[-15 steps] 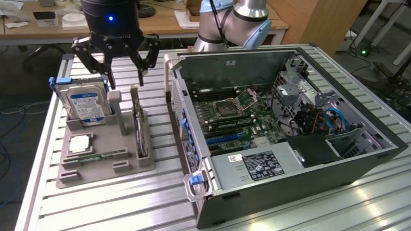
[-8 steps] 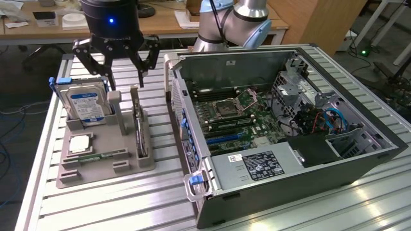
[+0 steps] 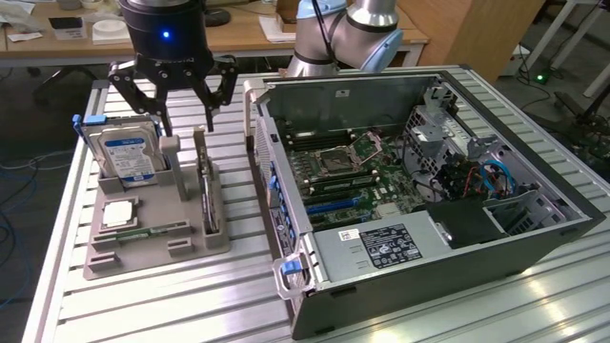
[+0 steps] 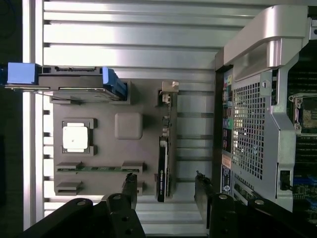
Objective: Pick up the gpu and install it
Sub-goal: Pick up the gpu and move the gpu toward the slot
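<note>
Pick approach: gripper (image 3: pixel 186 123), jaws spread and empty, above gpu (image 3: pixel 206 193) standing in holder (image 3: pixel 133 261); grasp needs them straddling its thin edge.

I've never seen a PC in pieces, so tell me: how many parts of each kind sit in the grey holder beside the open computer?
hard drive: 1
processor chip: 1
memory stick: 1
gpu: 1
Total: 4
</note>
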`<state>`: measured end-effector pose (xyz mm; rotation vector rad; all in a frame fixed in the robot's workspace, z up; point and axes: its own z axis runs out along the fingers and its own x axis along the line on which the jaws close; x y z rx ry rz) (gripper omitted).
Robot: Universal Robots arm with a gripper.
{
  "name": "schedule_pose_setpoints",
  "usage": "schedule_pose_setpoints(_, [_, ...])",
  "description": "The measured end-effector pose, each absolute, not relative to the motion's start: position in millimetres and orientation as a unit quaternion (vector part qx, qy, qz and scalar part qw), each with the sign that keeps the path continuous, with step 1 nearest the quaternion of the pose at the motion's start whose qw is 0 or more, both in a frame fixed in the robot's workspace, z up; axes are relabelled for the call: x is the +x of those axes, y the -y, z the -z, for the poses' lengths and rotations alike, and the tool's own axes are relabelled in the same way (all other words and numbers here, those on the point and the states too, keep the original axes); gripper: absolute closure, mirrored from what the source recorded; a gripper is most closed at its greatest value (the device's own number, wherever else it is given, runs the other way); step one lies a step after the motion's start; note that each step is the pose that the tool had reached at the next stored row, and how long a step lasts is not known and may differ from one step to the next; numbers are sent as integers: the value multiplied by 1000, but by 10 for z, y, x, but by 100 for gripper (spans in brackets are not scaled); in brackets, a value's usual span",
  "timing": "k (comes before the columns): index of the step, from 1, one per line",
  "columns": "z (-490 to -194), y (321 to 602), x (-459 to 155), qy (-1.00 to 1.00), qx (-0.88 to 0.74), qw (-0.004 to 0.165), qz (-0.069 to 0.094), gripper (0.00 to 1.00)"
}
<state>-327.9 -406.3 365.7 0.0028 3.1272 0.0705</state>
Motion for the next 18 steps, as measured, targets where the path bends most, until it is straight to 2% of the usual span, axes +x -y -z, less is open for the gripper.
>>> schedule_pose_setpoints(18, [-3525, 4065, -3275, -1000, 1, 7, -22, 41])
